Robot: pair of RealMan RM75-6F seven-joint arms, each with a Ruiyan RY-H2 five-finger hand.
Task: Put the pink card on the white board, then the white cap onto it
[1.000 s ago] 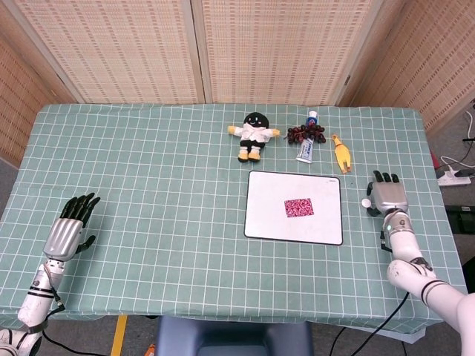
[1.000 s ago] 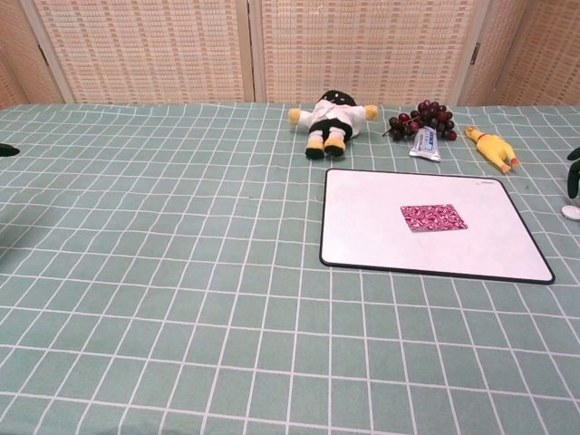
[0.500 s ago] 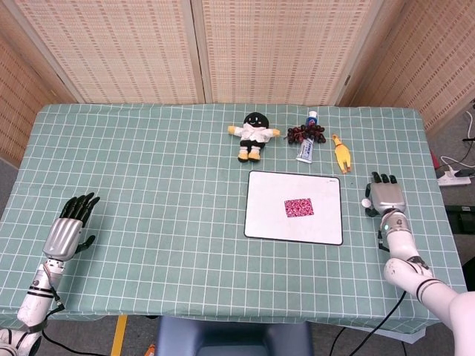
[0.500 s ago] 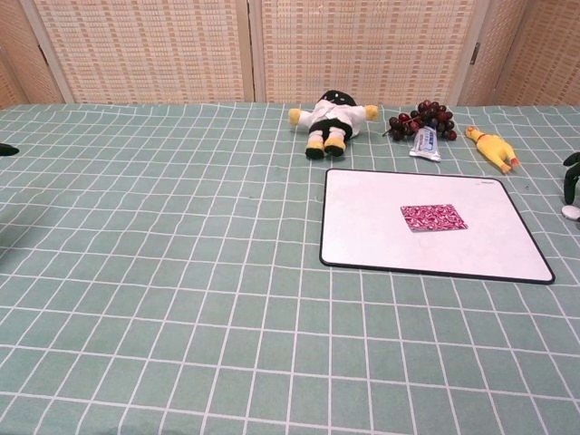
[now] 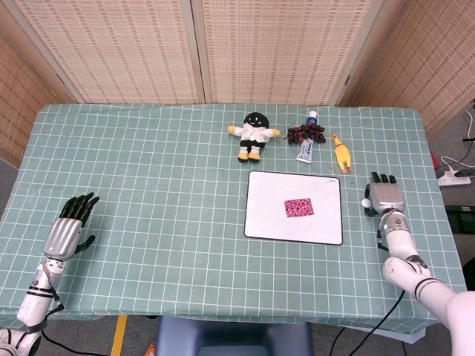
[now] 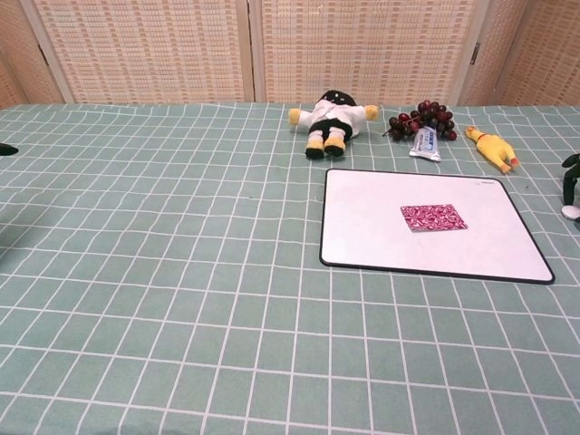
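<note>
The pink patterned card (image 5: pixel 299 208) (image 6: pixel 433 217) lies flat near the middle of the white board (image 5: pixel 271 219) (image 6: pixel 372 227). A small white cap (image 5: pixel 367 202) (image 6: pixel 571 212) rests on the tablecloth just right of the board. My right hand (image 5: pixel 387 197) (image 6: pixel 572 174) rests beside the cap with fingers extended and its thumb side close against the cap; I cannot tell whether they touch. It holds nothing. My left hand (image 5: pixel 70 228) lies at the table's left front, fingers spread and empty; the chest view shows only a dark fingertip of it at the left edge.
Behind the board lie a plush doll (image 5: pixel 254 134), a bunch of dark grapes (image 5: pixel 306 134), a toothpaste tube (image 5: pixel 305 150) and a yellow rubber chicken (image 5: pixel 341 154). The green checked tablecloth (image 5: pixel 163 185) covers the table.
My right hand has barely moved. The card, the cap and the left hand have not moved.
</note>
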